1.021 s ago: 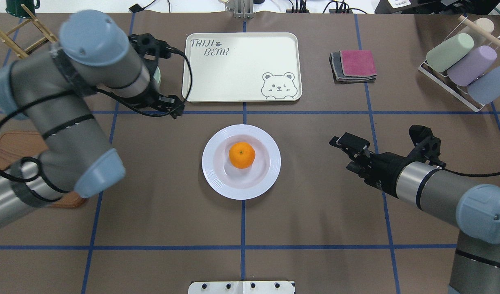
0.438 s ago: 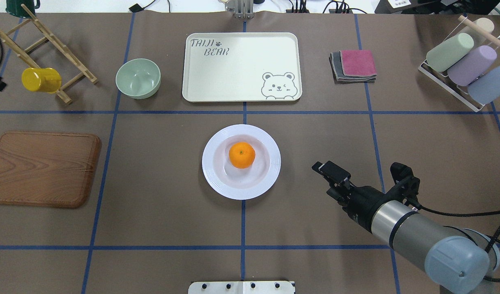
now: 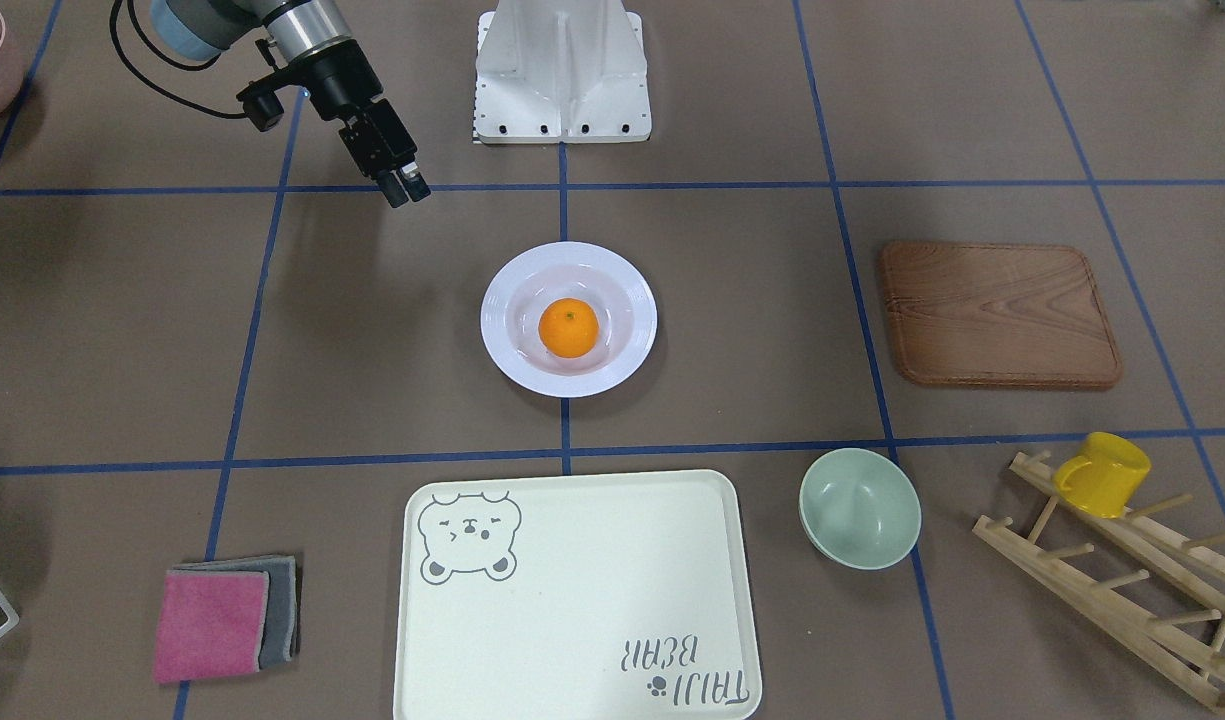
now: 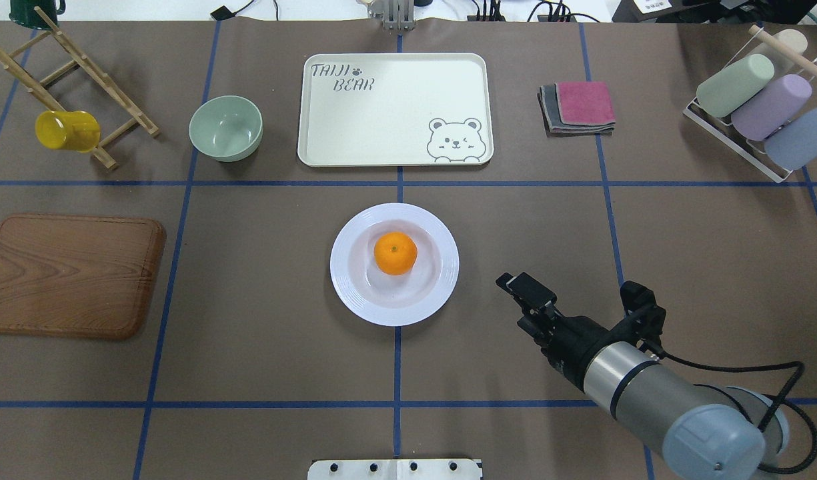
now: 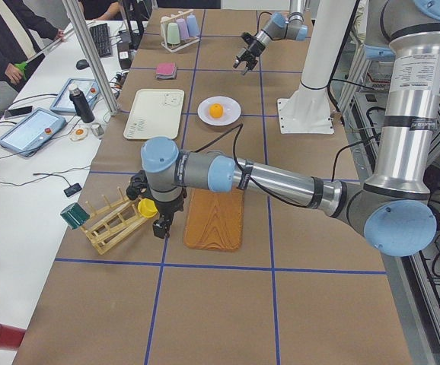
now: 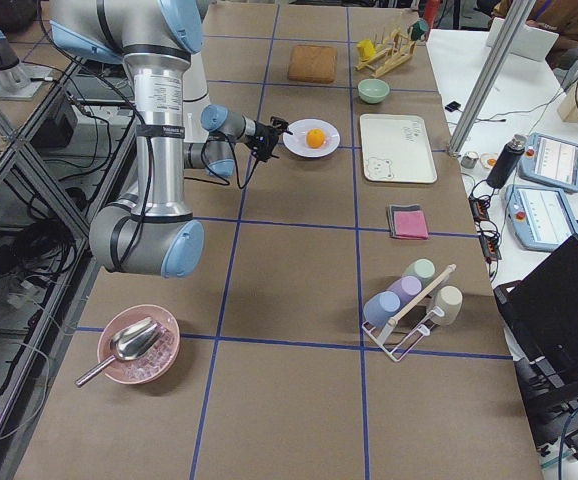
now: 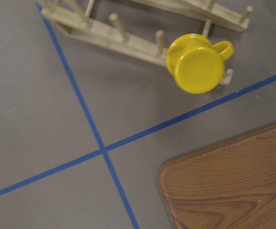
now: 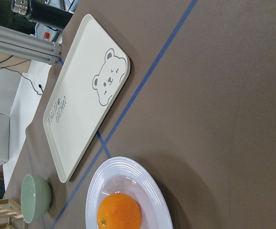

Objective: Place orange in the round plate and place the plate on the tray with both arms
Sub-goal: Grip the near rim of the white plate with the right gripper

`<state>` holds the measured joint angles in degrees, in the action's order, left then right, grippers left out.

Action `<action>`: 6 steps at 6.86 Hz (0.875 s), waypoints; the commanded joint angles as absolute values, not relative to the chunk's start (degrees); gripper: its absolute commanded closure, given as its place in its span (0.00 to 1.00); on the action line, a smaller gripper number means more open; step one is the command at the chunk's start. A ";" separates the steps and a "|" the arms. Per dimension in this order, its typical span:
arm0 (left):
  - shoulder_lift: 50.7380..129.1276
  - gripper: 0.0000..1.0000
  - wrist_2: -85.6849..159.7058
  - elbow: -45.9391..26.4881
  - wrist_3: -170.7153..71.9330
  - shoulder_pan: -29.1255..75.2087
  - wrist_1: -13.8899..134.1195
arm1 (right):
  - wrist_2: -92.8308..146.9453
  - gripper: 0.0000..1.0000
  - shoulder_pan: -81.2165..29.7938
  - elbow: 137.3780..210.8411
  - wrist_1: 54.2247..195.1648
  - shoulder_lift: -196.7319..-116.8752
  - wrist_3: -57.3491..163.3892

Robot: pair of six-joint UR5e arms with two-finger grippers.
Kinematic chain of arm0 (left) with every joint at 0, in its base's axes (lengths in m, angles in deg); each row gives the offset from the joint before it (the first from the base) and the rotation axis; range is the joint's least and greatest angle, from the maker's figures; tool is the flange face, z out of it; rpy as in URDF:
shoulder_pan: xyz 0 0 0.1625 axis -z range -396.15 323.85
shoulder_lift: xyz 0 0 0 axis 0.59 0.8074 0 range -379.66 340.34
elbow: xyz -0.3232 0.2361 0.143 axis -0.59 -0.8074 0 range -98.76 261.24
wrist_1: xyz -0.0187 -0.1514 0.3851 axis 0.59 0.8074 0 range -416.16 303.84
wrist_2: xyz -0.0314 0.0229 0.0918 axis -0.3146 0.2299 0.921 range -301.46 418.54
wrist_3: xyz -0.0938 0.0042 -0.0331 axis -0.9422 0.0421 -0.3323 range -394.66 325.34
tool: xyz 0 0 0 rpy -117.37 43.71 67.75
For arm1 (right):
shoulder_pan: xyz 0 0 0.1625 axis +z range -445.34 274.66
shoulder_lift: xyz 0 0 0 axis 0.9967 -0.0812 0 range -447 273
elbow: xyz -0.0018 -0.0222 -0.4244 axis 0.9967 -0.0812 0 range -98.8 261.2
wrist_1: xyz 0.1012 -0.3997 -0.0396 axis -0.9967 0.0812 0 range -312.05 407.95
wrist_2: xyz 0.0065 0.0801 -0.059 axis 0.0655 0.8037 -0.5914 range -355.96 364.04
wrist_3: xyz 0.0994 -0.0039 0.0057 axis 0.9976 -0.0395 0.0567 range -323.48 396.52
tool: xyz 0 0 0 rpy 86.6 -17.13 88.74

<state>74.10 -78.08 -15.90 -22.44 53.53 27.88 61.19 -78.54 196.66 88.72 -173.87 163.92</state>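
Observation:
The orange point(image 4: 395, 253) lies in the middle of the white round plate point(image 4: 448, 267) at the table's centre. Beyond the plate, the cream bear tray point(image 4: 395, 113) holds nothing. My right gripper point(image 4: 509, 283) hovers just off the plate's near-right rim, touching nothing. It is rolled on its side and its fingers look open. In the front view the right gripper point(image 3: 408, 192) points at the plate point(image 3: 497, 330). The left gripper point(image 5: 159, 228) shows only in the exterior left view. It hangs far to the left, between the wooden board and the peg rack. I cannot tell its state.
A pale-green bowl point(image 4: 225, 128) stands left of the tray, and folded cloths point(image 4: 578, 107) lie to its right. The wooden board point(image 4: 71, 275) and a peg rack with a yellow mug point(image 4: 67, 130) fill the left side. A cup rack point(image 4: 755, 100) stands far right.
My left arm has swung out of the overhead view to the left. The right gripper has moved nearer and leftward, closing on the plate's near-right rim. Plate and orange have not moved.

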 commanded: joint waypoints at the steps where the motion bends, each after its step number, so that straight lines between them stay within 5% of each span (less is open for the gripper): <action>1: 71.58 0.01 -80.06 -14.64 -22.88 54.73 28.47 | 58.62 0.00 -79.63 189.34 89.86 -165.52 170.95; 6: 71.22 0.01 -80.15 -14.73 -22.88 54.72 28.56 | 58.88 0.02 -78.85 179.58 100.42 -155.39 176.35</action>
<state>71.26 -80.15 -14.69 -22.92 54.72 28.56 58.73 -79.51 182.89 99.91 -157.30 176.24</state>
